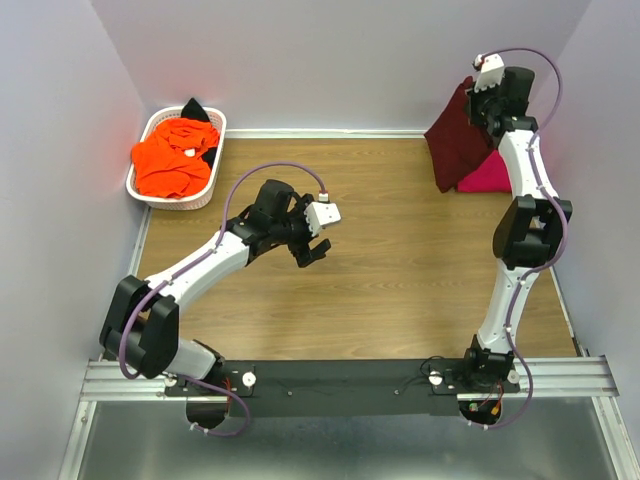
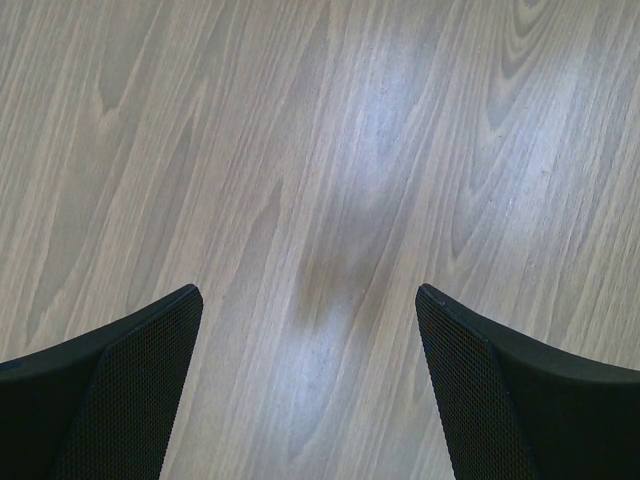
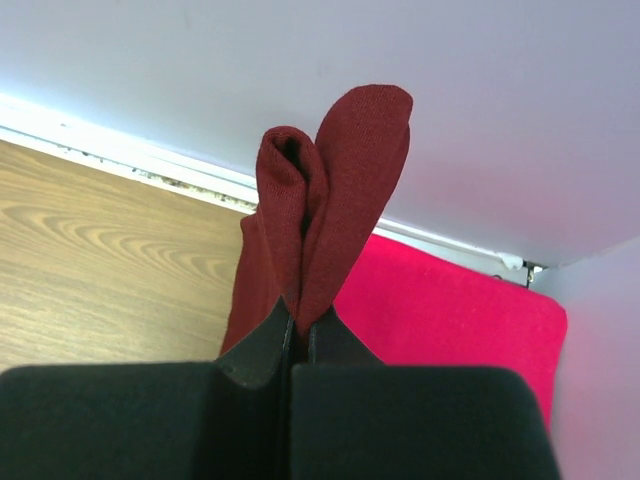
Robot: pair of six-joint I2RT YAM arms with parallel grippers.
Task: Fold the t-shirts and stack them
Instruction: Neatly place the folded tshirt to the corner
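My right gripper [image 1: 478, 97] is raised at the far right corner and shut on the dark maroon t-shirt [image 1: 455, 135], which hangs folded from it; its bunched edge sticks up past my closed fingers in the right wrist view [image 3: 330, 200]. The bright pink t-shirt [image 1: 487, 175] lies flat on the table below it, also seen in the right wrist view [image 3: 450, 310]. My left gripper [image 1: 312, 250] is open and empty above bare wood mid-table [image 2: 310, 300]. An orange t-shirt [image 1: 172, 155] and a black one [image 1: 197, 108] lie in the basket.
The white lattice basket [image 1: 205, 190] stands at the far left corner by the wall. Pale walls close the table on the left, back and right. A metal rail [image 1: 340, 375] with both arm bases runs along the near edge.
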